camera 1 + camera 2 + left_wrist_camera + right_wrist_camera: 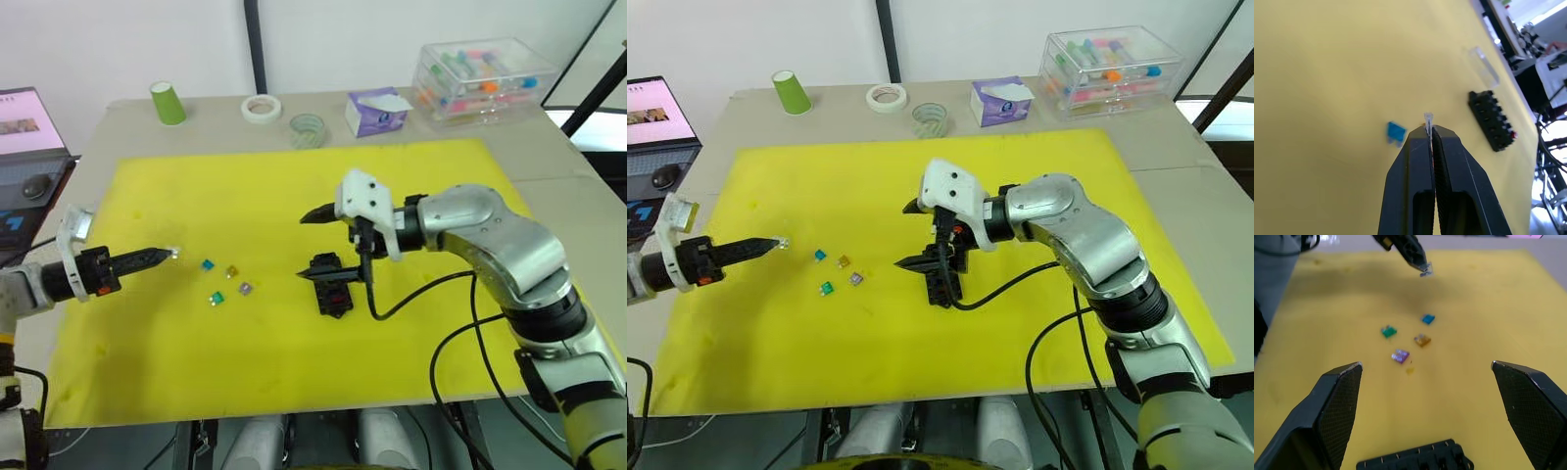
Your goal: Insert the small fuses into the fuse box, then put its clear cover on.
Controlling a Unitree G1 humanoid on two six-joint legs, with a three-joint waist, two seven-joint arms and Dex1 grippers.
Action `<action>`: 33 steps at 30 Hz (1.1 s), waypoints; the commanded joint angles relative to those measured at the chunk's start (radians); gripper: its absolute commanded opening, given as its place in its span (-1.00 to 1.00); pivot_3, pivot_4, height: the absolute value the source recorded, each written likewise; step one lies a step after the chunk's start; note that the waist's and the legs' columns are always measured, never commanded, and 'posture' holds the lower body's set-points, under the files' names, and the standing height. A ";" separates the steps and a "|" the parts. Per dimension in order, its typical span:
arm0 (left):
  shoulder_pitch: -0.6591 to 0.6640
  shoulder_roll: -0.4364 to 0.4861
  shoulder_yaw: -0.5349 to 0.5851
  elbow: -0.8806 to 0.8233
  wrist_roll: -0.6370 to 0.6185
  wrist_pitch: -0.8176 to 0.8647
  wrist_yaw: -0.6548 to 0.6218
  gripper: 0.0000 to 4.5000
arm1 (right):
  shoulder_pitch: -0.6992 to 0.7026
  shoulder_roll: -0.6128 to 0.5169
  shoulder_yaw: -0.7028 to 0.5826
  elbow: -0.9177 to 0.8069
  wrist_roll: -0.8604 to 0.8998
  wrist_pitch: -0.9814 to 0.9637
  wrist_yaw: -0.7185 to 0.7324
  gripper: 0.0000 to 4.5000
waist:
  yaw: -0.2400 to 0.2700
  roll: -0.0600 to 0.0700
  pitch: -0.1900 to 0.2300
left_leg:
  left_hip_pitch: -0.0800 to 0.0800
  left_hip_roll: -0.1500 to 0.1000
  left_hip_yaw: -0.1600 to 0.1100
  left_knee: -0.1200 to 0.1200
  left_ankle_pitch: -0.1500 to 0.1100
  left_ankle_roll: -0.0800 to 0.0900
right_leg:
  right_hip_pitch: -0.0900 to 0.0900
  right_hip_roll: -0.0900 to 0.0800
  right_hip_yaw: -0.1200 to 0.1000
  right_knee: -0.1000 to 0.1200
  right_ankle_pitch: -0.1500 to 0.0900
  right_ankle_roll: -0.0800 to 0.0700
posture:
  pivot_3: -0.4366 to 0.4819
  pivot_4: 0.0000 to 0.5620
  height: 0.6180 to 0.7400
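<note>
Beside fuse box (1490,120), clear cover (1483,66), left wrist view

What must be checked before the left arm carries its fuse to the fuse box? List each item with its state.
1. Left pincer shut on a clear fuse: ok, the fuse sticks out at the tips.
2. Fuse blades pointing down for insertion: cannot tell.
3. Right pincer open and over the fuse box: ok, though its fingers may crowd the approach.
4. Free slots in the fuse box: ok; the left wrist view shows several open, with something red at one end.
5. Remaining fuses on the yellow mat, blue, green, amber and purple-grey: ok, lying apart.
6. Clear cover beside the box, off it: ok.
</note>
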 commanded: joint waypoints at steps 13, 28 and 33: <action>-0.111 -0.282 -0.190 -0.626 -0.186 -0.156 0.247 -1.00 | -0.059 -0.042 -0.259 -0.055 0.383 0.330 -0.058 0.71 | 0.018 0.000 0.000 | 0.000 0.002 0.002 0.000 0.000 0.000 | 0.002 0.001 0.000 -0.007 0.000 0.000 | -0.05 -0.47 1.00; -0.153 -0.272 -0.284 -0.601 -0.173 -0.231 0.248 -1.00 | -0.059 -0.080 -0.262 -0.053 0.467 0.385 -0.106 -0.09 | 0.017 0.000 0.000 | 0.000 0.002 0.002 0.000 0.000 0.000 | 0.003 0.001 0.000 -0.007 0.000 0.000 | -0.05 -0.47 1.00; -0.137 -0.250 -0.285 -0.601 -0.179 -0.242 0.239 -1.00 | -0.063 -0.084 -0.255 -0.046 0.490 0.387 -0.122 -0.09 | 0.016 0.000 0.000 | 0.000 0.002 0.002 0.000 0.000 0.000 | 0.002 0.001 0.000 -0.007 0.000 0.000 | -0.05 -0.47 1.00</action>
